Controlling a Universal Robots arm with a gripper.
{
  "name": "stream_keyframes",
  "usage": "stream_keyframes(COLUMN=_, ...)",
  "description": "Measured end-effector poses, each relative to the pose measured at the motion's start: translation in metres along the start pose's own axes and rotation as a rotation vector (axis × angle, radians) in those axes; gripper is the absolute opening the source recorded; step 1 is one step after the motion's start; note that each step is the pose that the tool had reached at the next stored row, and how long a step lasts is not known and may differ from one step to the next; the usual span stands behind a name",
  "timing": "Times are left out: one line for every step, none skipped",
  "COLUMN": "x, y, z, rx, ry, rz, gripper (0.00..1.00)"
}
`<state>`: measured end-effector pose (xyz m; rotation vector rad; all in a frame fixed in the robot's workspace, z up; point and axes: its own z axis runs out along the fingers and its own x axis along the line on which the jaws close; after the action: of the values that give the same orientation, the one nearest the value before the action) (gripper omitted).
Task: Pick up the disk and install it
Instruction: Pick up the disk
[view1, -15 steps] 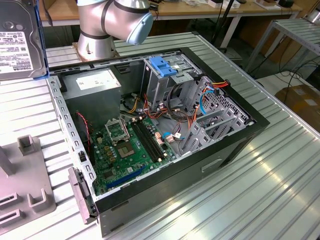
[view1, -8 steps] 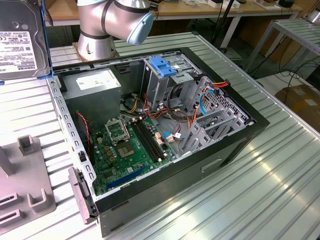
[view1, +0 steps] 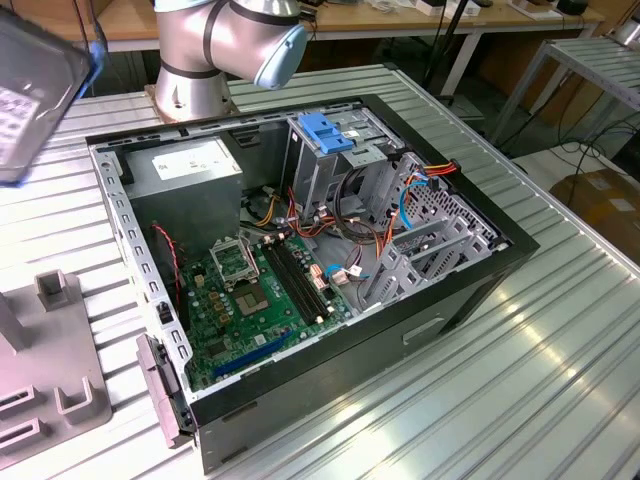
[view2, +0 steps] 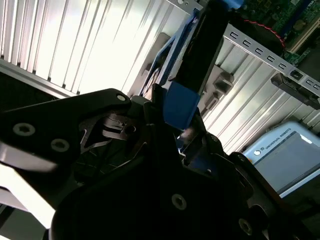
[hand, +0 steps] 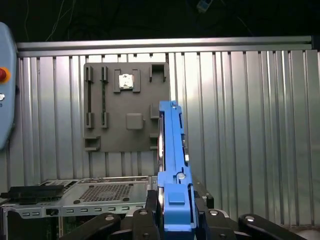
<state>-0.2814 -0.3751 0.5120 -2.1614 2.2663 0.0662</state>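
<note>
Carrying step: pincer (hand: 172, 214) clenched on the disk (view1: 35, 90) (edge-on), high at the exterior view's left. Not yet aligned with drive cage (view1: 345, 150).

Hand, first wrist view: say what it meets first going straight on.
The hand, shut on the disk, aims near the edge of the grey fixture plate; the disk would probably touch that plate first, or the ribbed table beside it.
</note>
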Motion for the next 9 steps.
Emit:
stream_keyframes(x=0.0000, y=-0.0010, z=0.0000, rx=0.0001, ry=0.0000, rz=0.000, gripper=0.37)
stream_keyframes(x=-0.0001, y=-0.0019, z=0.0000, rx=0.0000, ry=0.0000, rz=0.000, gripper=0.37)
stream_keyframes(x=-0.0001, y=-0.0026, z=0.0000, rx=0.0000, ry=0.0000, rz=0.000, gripper=0.37)
stream_keyframes(x=-0.0001, y=-0.0036, z=-0.0001, rx=0.0000, ry=0.0000, rz=0.000, gripper=0.37)
stream_keyframes(x=-0.0002, y=-0.0043, z=-0.0001, rx=0.0000, ry=0.0000, rz=0.000, gripper=0.37)
stream_keyframes(x=-0.0002, y=-0.0051, z=-0.0001, rx=0.0000, ry=0.0000, rz=0.000, gripper=0.37)
stream_keyframes(x=-0.0003, y=-0.0060, z=-0.0001, rx=0.0000, ry=0.0000, rz=0.000, gripper=0.37)
stream_keyframes(x=-0.0003, y=-0.0072, z=-0.0002, rx=0.0000, ry=0.0000, rz=0.000, gripper=0.37)
stream_keyframes(x=-0.0004, y=-0.0079, z=-0.0002, rx=0.0000, ry=0.0000, rz=0.000, gripper=0.37)
